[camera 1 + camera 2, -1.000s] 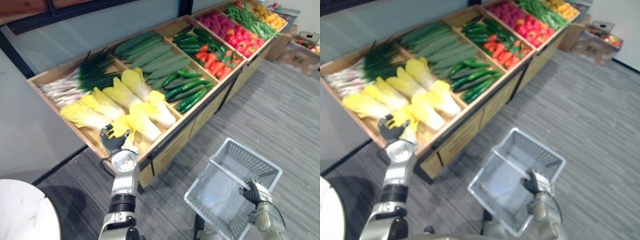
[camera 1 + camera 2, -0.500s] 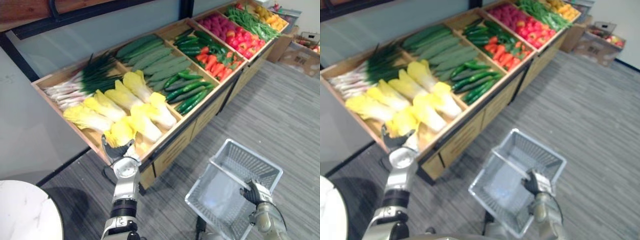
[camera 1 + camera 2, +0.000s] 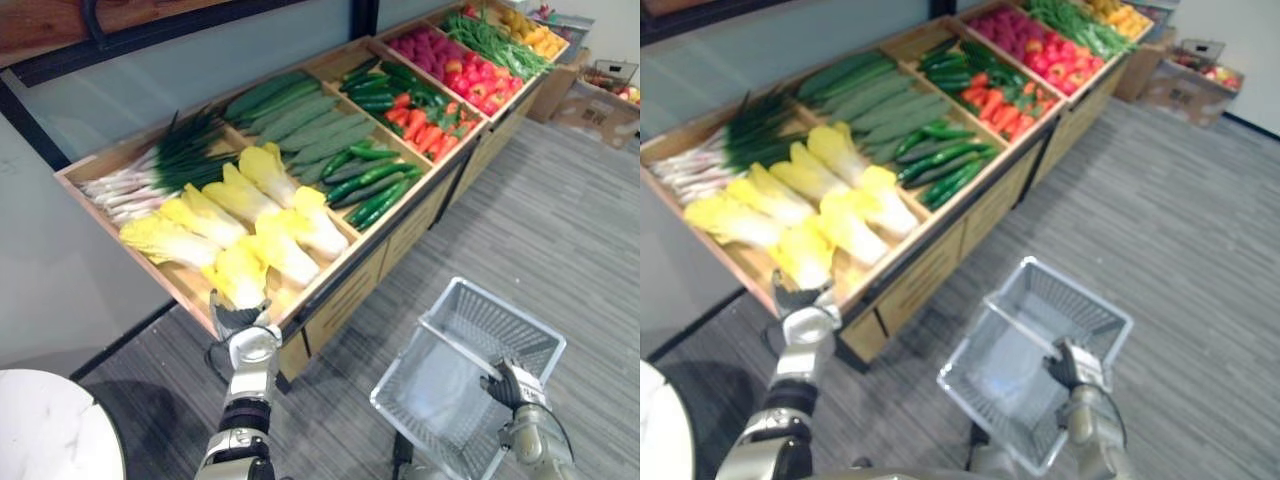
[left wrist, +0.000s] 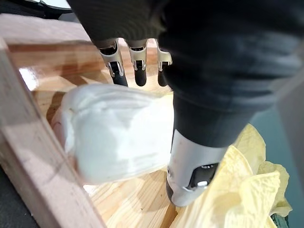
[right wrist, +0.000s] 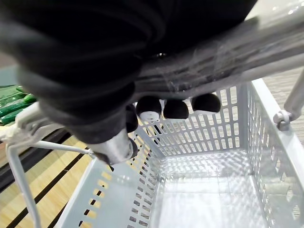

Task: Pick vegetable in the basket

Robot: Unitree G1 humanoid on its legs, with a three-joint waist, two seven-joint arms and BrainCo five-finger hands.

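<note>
One cabbage (image 3: 238, 275) lies at the seven-o'clock corner of the wooden display (image 3: 110, 150), and the left robot hand (image 3: 237, 320) is open around its white stalk end. That end looks firm, while the leaves look floppy and tearable, so grip the stalk. At five o'clock, the right robot hand (image 3: 503, 385) is clamped on the handle of the basket (image 3: 470, 300).

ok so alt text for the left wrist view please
The left hand is open around the white base of a cabbage, fingers on one side and thumb on the other. The cabbage lies in a wooden bin close to its rim, and yellow leaves show beside the thumb.
</note>
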